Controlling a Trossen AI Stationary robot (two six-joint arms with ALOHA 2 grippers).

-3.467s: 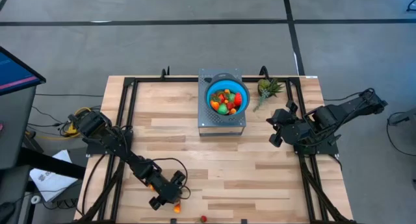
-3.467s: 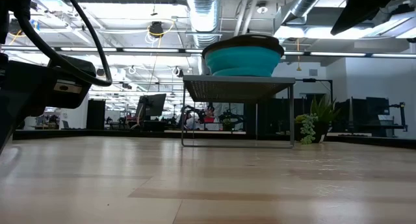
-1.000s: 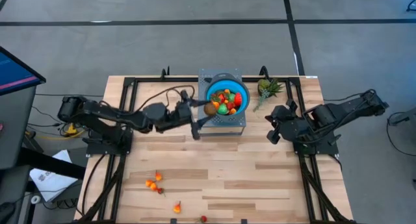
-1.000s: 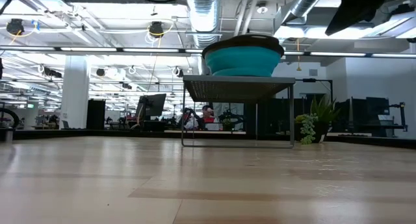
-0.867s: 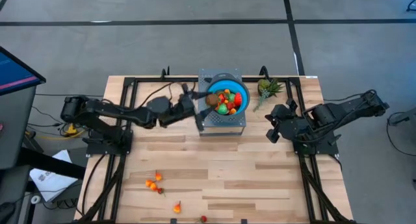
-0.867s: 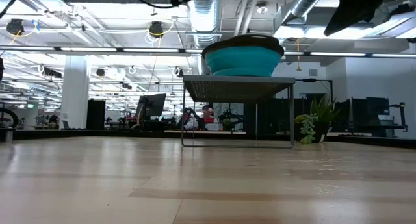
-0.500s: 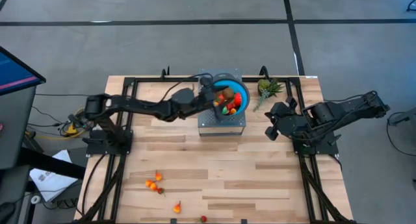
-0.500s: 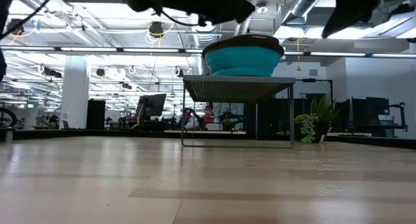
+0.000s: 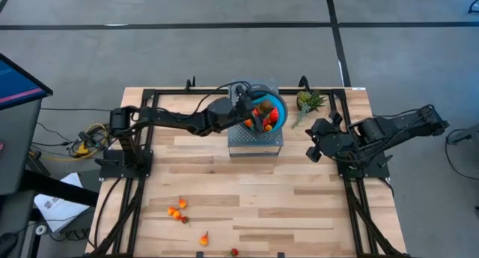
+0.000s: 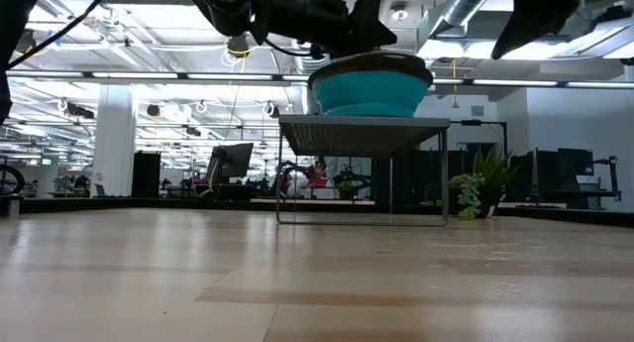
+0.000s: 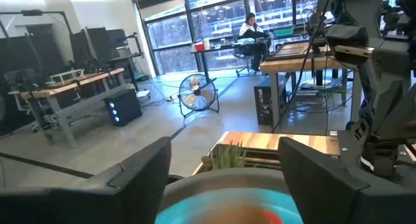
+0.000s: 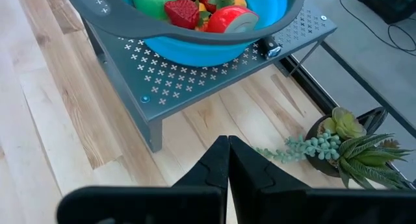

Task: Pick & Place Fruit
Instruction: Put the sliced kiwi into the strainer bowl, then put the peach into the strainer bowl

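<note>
The blue bowl point(image 9: 271, 107) holds several small red, orange and green fruits point(image 12: 195, 6) and stands on a grey perforated stand point(image 9: 254, 144) at the table's far middle. My left gripper point(image 9: 254, 117) hangs over the bowl's left half; in the left wrist view point(image 11: 224, 146) its fingers are wide apart with nothing between them, the bowl point(image 11: 195, 208) right below. Loose fruits lie on the wood near the front edge: orange ones point(image 9: 177, 210) point(image 9: 203, 239) and a red one point(image 9: 233, 251). My right gripper point(image 9: 311, 147) is shut and empty, right of the stand.
A small potted plant point(image 9: 308, 102) with spiky leaves stands right of the stand, between it and my right arm. Black frame rails point(image 9: 150, 131) run along the table's left, right and far edges. Bare wood lies in the table's middle point(image 9: 254, 191).
My left gripper has gone from near the table's front edge toward the table's right and far edge, up over the bowl's rim, carrying a brown fruit. It now hangs over the bowl, and the brown fruit no longer shows between its fingers.
</note>
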